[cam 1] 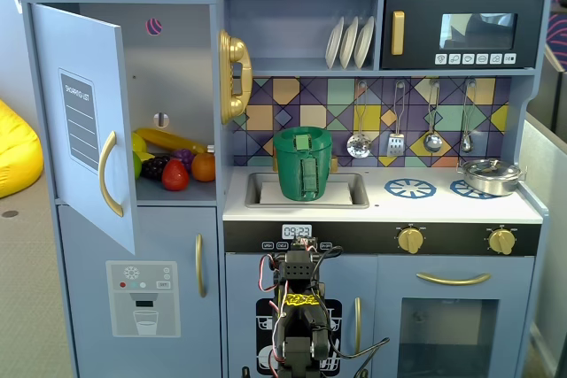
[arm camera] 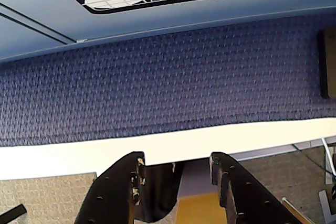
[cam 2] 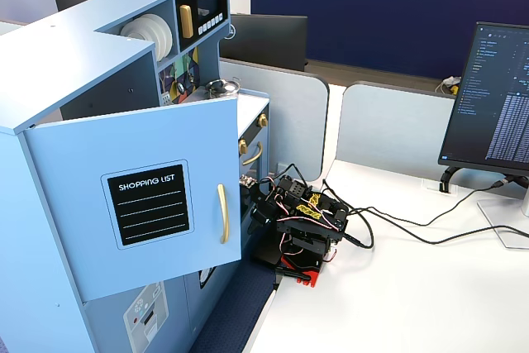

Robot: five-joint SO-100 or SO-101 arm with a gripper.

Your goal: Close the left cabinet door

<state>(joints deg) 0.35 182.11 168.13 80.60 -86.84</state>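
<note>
- Your left cabinet door [cam 1: 85, 121] stands swung wide open from the toy kitchen [cam 1: 372, 219], its "Shopping List" panel and gold handle [cam 2: 221, 213] facing outward.
- Behind that door, toy fruit [cam 1: 173, 165] sits on the open shelf.
- Your gripper [arm camera: 176, 169] hangs low before the kitchen's base, well apart from the door, fingers parted narrowly and holding nothing.
</note>
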